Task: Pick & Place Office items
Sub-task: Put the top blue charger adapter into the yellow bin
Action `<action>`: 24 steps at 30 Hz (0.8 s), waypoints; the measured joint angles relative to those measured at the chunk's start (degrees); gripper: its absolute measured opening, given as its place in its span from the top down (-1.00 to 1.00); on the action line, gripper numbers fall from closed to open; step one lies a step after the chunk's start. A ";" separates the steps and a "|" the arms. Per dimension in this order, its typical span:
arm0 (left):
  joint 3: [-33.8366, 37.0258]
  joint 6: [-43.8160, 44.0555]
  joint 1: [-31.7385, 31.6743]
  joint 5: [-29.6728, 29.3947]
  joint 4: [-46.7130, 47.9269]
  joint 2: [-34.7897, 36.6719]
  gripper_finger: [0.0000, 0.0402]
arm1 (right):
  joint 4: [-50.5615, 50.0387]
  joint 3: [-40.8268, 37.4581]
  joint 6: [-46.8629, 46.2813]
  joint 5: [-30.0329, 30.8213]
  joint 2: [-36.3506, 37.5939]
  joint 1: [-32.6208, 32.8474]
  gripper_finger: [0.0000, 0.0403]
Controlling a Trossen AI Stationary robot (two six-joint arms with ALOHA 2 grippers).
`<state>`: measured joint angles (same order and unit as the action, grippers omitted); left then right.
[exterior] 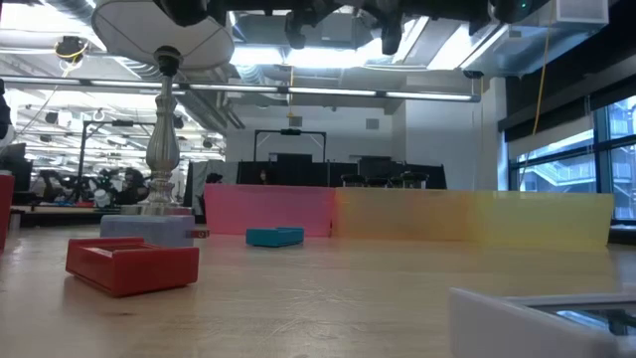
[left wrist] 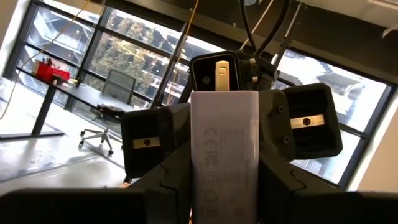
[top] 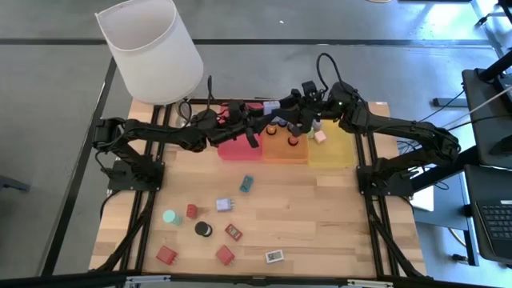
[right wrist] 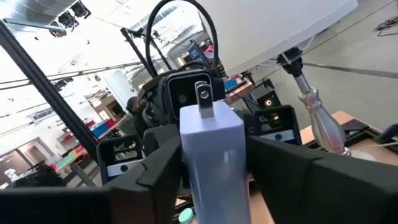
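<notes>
Left wrist view showed a lavender charger block (left wrist: 224,149) standing between two sets of dark fingers: the left gripper (left wrist: 224,186) clenched on its lower body, the right gripper (left wrist: 233,134) facing it with pads on either side of the upper end. High view placed this meeting in the air above the orange tray (top: 286,150), with the red tray (top: 236,147) on one side of it and the yellow tray (top: 332,148) on the other. Both arms reached in from opposite sides of the orange tray, and the block (top: 271,105) sat between them. Right wrist view showed the same block (right wrist: 211,146) from the other side, pinched between the right gripper's own fingers (right wrist: 158,168), so both grippers appeared to grasp it at once.

Judged as a hand-over from 1 arm to the other. To do it well, the receiving grip should be firm and square on the block before the giving jaws let go, and neither arm should pull while both hold.

Other office items lay well off from the orange tray: a teal block (top: 246,183), a black cylinder (top: 203,229), a red block (top: 166,255) and a white block (top: 274,256).
</notes>
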<state>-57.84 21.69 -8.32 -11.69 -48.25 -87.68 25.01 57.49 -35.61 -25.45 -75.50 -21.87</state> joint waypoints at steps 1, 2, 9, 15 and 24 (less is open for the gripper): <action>0.00 -0.02 -0.02 -0.02 0.00 0.00 0.42 | 0.03 0.00 -0.03 0.12 0.00 0.00 0.15; 0.00 0.00 -0.02 -0.06 0.00 0.00 0.42 | 0.05 0.00 -0.05 0.19 0.00 -0.01 0.20; 0.00 0.59 0.11 -1.92 0.02 0.00 0.36 | 0.09 0.00 0.41 0.48 0.00 -0.02 0.38; 0.00 1.55 0.13 -1.94 0.07 0.00 0.23 | -0.06 0.00 0.10 0.58 -0.01 -0.09 0.38; -0.16 3.02 0.01 -2.82 4.21 0.08 -0.06 | -9.00 -0.09 4.93 -3.11 3.42 -4.77 0.38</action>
<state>-58.01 24.71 -8.30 -14.51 -44.04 -87.60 16.01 57.41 -30.68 -28.56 -72.08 -26.64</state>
